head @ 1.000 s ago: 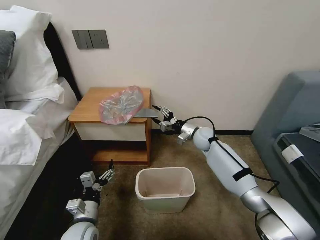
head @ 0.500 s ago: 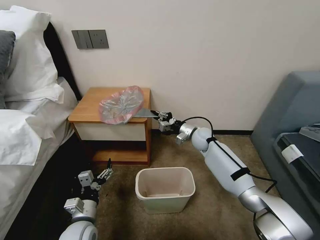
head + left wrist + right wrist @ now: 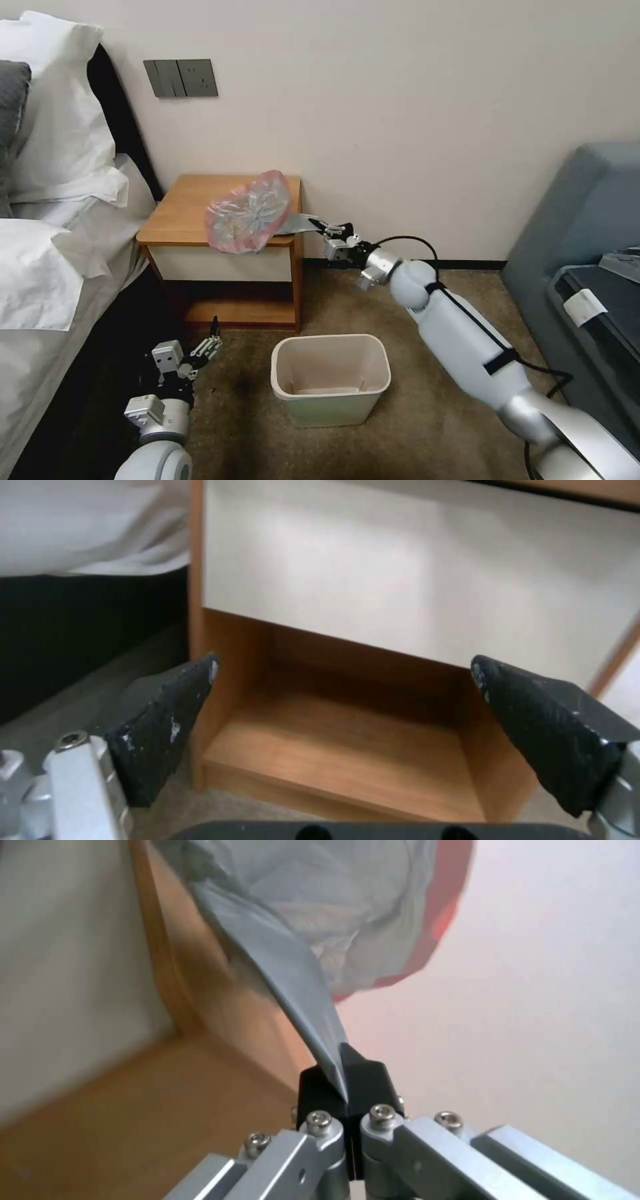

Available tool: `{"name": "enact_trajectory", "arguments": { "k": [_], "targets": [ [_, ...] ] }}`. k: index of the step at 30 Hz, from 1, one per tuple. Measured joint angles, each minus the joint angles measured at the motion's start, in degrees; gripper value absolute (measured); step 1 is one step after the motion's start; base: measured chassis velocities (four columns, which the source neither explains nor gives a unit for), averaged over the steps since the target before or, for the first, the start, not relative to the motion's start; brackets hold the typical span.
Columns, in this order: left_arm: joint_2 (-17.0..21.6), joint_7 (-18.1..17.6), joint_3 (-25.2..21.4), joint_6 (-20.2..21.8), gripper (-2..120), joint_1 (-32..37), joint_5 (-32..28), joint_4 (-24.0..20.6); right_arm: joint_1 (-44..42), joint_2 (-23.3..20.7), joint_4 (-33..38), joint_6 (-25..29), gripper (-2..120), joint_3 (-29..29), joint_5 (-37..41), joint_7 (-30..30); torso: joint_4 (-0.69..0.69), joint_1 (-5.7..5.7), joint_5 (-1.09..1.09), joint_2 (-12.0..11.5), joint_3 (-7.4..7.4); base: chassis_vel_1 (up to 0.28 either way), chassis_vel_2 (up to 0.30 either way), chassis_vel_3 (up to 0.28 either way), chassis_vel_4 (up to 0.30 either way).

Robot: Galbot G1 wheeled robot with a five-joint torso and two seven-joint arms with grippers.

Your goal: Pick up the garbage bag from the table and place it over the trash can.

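One thin corner is all the right gripper (image 3: 325, 227) has of the garbage bag (image 3: 248, 212), and from where I stand that looks like enough. The fingers are pinched tight on a flat grey tail of plastic, just off the table's (image 3: 180, 213) right edge; in the right wrist view the pads (image 3: 363, 1075) meet with the sheet (image 3: 280, 960) squeezed between them and drawn taut up toward the crumpled bulk. That bulk, grey and shiny with its pink rim, lies on the right part of the tabletop, partly spilling over the front edge.

I'd judge this bag as nearly weightless and wholly limp: it will trail and sag behind whatever point is held, and it won't keep an open shape by itself. The film looks slick, so a narrow pinch could slip if tugged sharply, and thin plastic may stretch or tear under a hard pull. The pink rim seems the better place to grip when it comes to spreading it over the trash can (image 3: 331, 377), which stands on the carpet in front of the table, well below the bag.

The left gripper (image 3: 208, 341) hangs low beside the bed, near the table's bottom shelf, its fingers (image 3: 163, 725) spread wide and holding nothing.
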Motion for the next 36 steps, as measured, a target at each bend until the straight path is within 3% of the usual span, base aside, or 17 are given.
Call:
{"name": "enact_trajectory", "arguments": {
  "k": [2, 6, 12, 25, 36],
  "targets": [
    [0.11, -0.19, -0.58, -0.24, 100, -0.52, -0.40, 0.90, -5.66, -2.32, 7.40, -2.67, 0, 0.25, 2.86, 0.69, 0.03, 0.00, 0.00, 0.01, -0.01, 0.000, 0.000, 0.000, 0.000],
    [0.01, -0.48, -0.84, -0.33, 100, -1.23, -1.04, 1.83, -13.67, -4.85, 14.29, -3.78, 0, 2.06, 4.56, 0.87, 0.02, 0.00, 0.03, 0.01, -0.01, 0.000, 0.000, 0.000, 0.000],
    [-0.09, -0.95, -1.31, -0.23, 100, -3.03, -1.85, 3.00, -22.56, -8.10, 20.28, -2.41, 0, 5.98, 4.37, 0.77, 0.02, 0.00, 0.01, 0.01, -0.01, 0.000, 0.000, 0.000, 0.000],
    [-0.17, -2.89, -0.68, -0.25, 100, -3.96, -2.30, 4.25, -38.25, -12.26, 22.20, 3.51, 0, 12.06, -0.02, -0.13, 0.01, -0.01, 0.01, 0.01, 0.00, 0.000, 0.000, 0.000, 0.000],
    [-0.29, -2.91, 0.04, -0.26, 100, -3.92, -1.76, 3.85, -39.91, -14.53, 20.91, 5.60, 0, 13.49, -0.37, -2.01, 0.02, 0.00, 0.01, 0.01, 0.00, 0.000, 0.000, 0.000, 0.000]
  ]
}}
